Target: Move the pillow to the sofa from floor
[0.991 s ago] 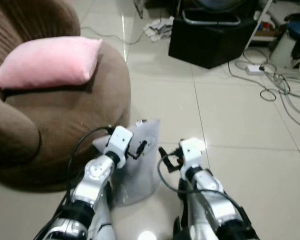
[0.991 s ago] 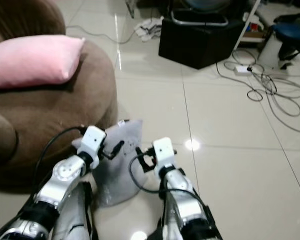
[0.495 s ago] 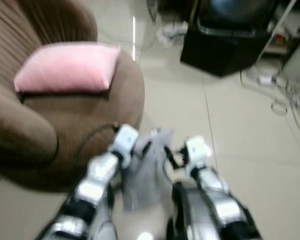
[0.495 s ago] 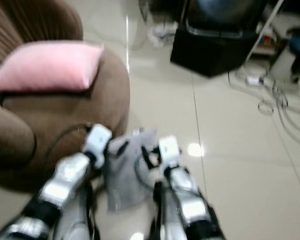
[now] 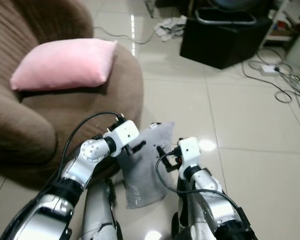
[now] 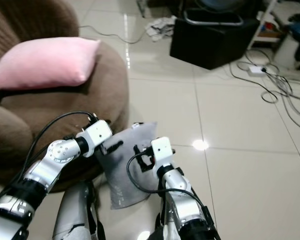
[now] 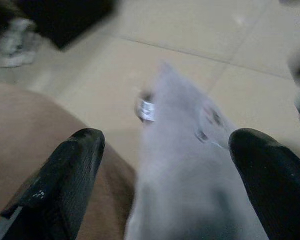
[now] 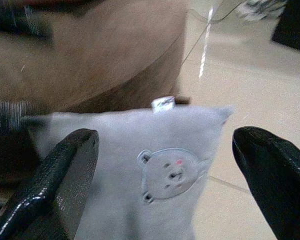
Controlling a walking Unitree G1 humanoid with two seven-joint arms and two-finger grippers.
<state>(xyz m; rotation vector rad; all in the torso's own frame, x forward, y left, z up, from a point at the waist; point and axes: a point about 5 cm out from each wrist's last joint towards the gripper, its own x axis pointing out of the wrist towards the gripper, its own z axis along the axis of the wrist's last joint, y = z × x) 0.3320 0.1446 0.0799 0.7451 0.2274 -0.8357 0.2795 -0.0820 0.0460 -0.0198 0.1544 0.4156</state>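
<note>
Grey pillow on floor, beside sofa

There are no words or numbers to read in these pictures. The grey pillow has a small white tag on its top edge, but the tag is too blurry to read. The pillow also has a little bear face drawn on it, with no letters by it. The black box shows no writing either.
</note>
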